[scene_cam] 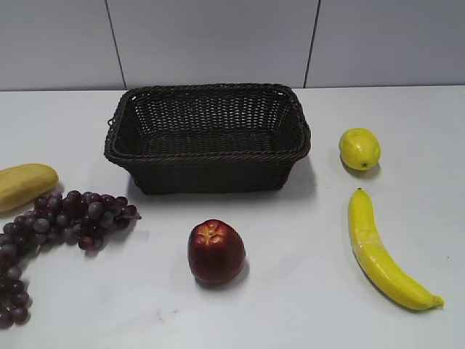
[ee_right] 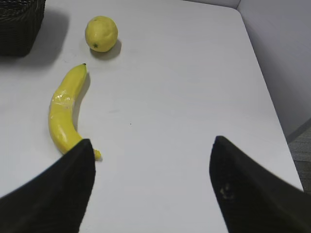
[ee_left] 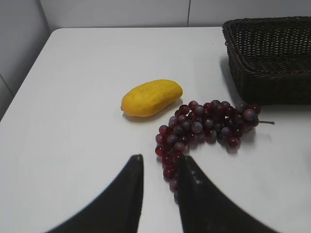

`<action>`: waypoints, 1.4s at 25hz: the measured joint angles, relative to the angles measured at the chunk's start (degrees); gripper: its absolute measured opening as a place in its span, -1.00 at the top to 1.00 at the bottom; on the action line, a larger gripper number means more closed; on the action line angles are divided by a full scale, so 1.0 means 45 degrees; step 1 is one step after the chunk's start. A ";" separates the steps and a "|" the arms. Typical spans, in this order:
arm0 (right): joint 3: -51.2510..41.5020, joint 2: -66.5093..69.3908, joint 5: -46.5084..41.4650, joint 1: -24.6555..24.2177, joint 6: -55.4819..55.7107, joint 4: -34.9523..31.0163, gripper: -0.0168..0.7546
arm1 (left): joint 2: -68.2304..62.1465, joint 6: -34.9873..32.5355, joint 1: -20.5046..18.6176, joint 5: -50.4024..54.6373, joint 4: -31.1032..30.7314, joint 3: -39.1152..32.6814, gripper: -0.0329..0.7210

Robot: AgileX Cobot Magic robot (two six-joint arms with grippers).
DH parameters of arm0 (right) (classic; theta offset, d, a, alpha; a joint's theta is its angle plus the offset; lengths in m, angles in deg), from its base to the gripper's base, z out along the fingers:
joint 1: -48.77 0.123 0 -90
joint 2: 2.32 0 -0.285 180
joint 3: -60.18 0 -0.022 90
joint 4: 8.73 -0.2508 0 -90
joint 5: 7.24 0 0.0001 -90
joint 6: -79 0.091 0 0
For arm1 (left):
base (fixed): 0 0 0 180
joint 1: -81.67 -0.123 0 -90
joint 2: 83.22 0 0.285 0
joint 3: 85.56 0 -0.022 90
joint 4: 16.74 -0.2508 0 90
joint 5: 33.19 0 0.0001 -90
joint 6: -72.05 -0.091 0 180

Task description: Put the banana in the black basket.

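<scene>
The banana (scene_cam: pixel 378 251) is long, curved and bright yellow. It lies on the white table at the right, in front of a lemon. In the right wrist view the banana (ee_right: pixel 62 114) lies at the left, its near end beside my left finger. My right gripper (ee_right: pixel 153 145) is wide open and empty above bare table to the banana's right. The black basket (scene_cam: pixel 207 154) stands empty at the table's middle back; a corner shows in the right wrist view (ee_right: pixel 19 24). My left gripper (ee_left: pixel 160 162) is nearly closed, with a narrow gap, and empty. Neither gripper shows in the exterior view.
The lemon (scene_cam: pixel 360 148) sits right of the basket. A red apple (scene_cam: pixel 216 251) is in front of the basket. Purple grapes (scene_cam: pixel 73 214) and a stubby pale-yellow fruit (scene_cam: pixel 25 184) lie at the left, under my left gripper. The table's right edge is close.
</scene>
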 joint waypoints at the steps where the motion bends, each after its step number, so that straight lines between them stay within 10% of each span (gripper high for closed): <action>1: 0.0000 0.0000 0.0000 0.0000 0.0000 0.0030 -0.49 | 0.0000 0.0000 0.0000 0.0000 0.0000 0.0000 0.29; 12: 0.0000 0.0562 -0.0047 0.0000 0.0000 0.0088 -0.48 | 0.0000 0.0000 0.0000 0.0000 0.0000 0.0000 0.29; 27: 0.2524 0.8675 -0.2045 0.0028 0.0660 -0.1391 -0.48 | 0.0000 0.0000 0.0000 0.0000 0.0000 0.0000 0.29; 35: 0.4693 1.3503 -0.1678 0.2504 0.2884 -0.0325 -0.48 | 0.0000 0.0000 0.0000 0.0000 0.0000 0.0000 0.29</action>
